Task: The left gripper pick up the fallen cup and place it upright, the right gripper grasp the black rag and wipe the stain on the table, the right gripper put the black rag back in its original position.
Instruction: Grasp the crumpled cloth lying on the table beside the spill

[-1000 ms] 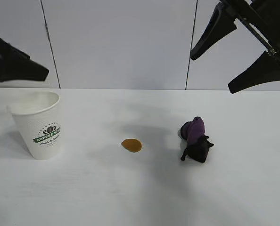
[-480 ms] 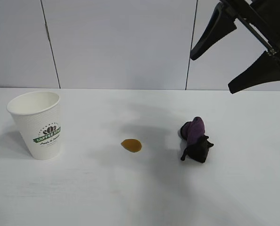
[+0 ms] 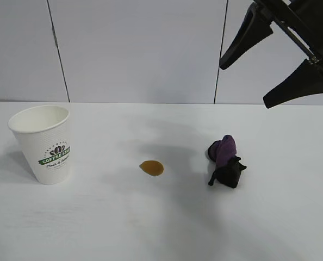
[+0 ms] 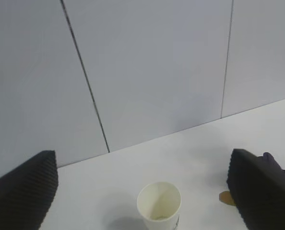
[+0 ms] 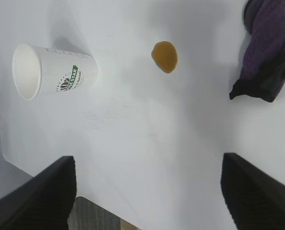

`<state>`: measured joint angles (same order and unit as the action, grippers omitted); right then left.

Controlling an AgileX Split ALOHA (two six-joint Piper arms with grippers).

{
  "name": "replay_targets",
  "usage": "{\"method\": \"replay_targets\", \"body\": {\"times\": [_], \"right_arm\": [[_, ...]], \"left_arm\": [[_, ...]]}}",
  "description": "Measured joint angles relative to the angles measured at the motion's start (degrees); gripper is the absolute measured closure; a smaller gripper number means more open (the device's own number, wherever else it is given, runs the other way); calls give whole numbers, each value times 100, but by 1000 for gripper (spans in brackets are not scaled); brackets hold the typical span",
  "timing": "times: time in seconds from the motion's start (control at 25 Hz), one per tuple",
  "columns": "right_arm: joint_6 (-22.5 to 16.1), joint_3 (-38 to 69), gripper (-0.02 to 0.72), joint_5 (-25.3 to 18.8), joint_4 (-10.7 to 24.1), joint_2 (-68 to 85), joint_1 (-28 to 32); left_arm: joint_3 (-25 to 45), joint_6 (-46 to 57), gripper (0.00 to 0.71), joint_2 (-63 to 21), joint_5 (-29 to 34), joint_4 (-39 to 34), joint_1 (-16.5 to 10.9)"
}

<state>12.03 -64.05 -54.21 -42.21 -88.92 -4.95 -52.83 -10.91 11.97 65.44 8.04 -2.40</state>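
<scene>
The cup [image 3: 44, 144] stands upright at the left of the table [image 3: 150, 228], with nothing touching it. The stain [image 3: 151, 167] lies near the middle. The black rag [image 3: 225, 161] lies bunched to its right, purple part toward the back. My right gripper [image 3: 244, 85] hangs open and empty high above the rag. My left gripper is out of the exterior view; in the left wrist view it [image 4: 142, 163] is open and empty, well above the cup [image 4: 159, 206]. The right wrist view shows the cup [image 5: 53, 72], the stain [image 5: 164, 56] and the rag [image 5: 267, 57] far below my right gripper [image 5: 147, 163].
A grey panelled wall [image 3: 140, 49] stands behind the table. The table's edge and the floor beyond it [image 5: 92, 213] show in the right wrist view.
My left gripper has drawn back to the left, away from the cup, and has left the exterior view. The cup, the rag, the stain and my right gripper have not moved.
</scene>
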Motion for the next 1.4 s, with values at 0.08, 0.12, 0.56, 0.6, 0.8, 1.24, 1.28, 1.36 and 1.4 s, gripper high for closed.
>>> {"method": "replay_targets", "body": {"times": [0.08, 0.12, 0.56, 0.6, 0.8, 1.24, 1.28, 1.36, 1.4], "right_arm": [[0, 0, 135, 0, 0, 0, 0], [0, 0, 135, 0, 0, 0, 0], [0, 0, 135, 0, 0, 0, 0], [0, 0, 135, 0, 0, 0, 0], [0, 0, 135, 0, 0, 0, 0], [48, 0, 135, -11, 3, 0, 0], [129, 0, 135, -16, 23, 0, 0], [237, 0, 135, -27, 162, 0, 0], [246, 0, 135, -34, 272, 0, 0]], "left_arm": [[0, 346, 20, -155, 568, -346, 0], [0, 532, 20, -190, 706, -509, 0], [1524, 1147, 46, -241, 784, -694, 0], [1704, 1147, 46, -245, 784, -694, 0], [2189, 1091, 47, -252, 509, -710, 0], [2529, 806, 47, -403, -82, -694, 0], [2530, 800, 47, -517, -82, -694, 0], [2530, 779, 47, -763, -82, -702, 0], [2530, 779, 47, -901, -82, -706, 0]]}}
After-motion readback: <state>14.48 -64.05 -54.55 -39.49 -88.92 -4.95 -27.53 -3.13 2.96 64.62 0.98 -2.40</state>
